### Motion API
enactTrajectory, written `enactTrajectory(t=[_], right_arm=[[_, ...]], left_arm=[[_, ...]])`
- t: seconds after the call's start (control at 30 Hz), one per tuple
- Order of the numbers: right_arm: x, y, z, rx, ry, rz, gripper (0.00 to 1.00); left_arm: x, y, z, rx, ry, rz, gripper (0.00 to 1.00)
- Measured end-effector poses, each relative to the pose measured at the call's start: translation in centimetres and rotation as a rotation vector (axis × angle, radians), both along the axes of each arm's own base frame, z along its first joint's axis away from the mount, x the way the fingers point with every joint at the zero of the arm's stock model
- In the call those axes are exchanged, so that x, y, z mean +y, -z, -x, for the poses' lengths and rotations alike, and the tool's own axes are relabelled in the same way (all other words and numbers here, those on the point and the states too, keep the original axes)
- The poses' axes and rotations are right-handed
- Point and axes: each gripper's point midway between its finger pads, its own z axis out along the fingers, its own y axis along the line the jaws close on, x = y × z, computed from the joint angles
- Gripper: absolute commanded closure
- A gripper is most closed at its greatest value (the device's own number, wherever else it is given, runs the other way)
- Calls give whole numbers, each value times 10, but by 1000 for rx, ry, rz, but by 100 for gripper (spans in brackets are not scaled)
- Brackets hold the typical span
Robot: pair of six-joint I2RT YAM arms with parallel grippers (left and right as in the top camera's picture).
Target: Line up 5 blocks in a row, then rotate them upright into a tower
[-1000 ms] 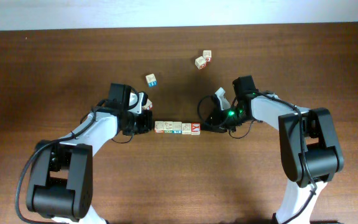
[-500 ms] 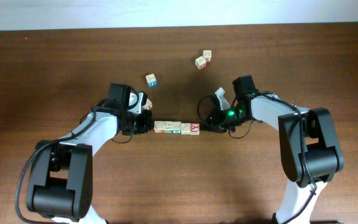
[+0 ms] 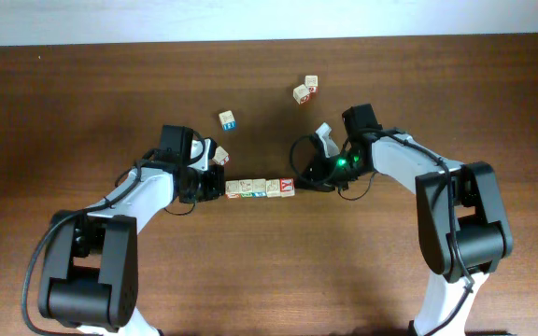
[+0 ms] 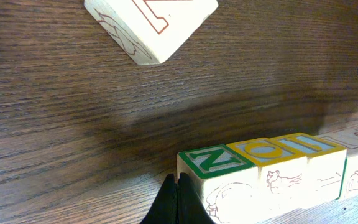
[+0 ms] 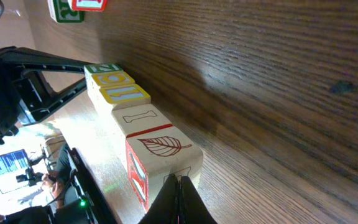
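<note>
Judging from overhead, I am reading the five blocks [image 3: 261, 189] as one tight row lying nearly left to right in the middle of the desk [image 3: 250, 280], with a tool at each end. I am taking the turn as barely under way: the row is sitting close to square with the desk's edge, so most of the rotation is, by my guess, yet to be done. How far it has to swing I cannot tell. A few stray cubes [image 3: 302, 92] are lying farther back, well apart from the row, and I am leaving them alone.

Both arms are reaching inward and low, elbows out, forearms angling toward the centre. I am seeing the left tool [image 3: 215, 184] with its fingers pressed together, pinching nothing, its tip touching the green N cube [image 4: 213, 158] at the row's left end. The right tool [image 3: 299, 182] is likewise pressed together and empty, its tip resting against the leaf cube [image 5: 163, 149] at the other end.
</note>
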Motion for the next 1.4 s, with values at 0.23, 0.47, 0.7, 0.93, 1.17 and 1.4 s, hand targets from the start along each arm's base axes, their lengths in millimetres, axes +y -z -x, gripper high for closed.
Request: enactTrajectory(t=[0.23, 0.47, 0.7, 0.93, 1.17, 1.4], right_arm=[[2, -8, -4, -4, -3, -1, 96], [12, -24, -4, -38, -28, -9, 96], [18, -33, -7, -46, -41, -10, 96], [31, -48, -8, -88, -75, -22, 96], [34, -50, -8, -101, -86, -24, 96], [38, -54, -8, -109, -96, -27, 96]], left_arm=[[0, 0, 0, 1, 0, 0, 100], [4, 2, -1, -1, -10, -22, 100], [7, 2, -2, -1, -19, -33, 100], [13, 4, -3, 0, -34, -52, 100], [14, 4, -3, 0, -37, -57, 100], [16, 5, -3, -1, -40, -67, 100]])
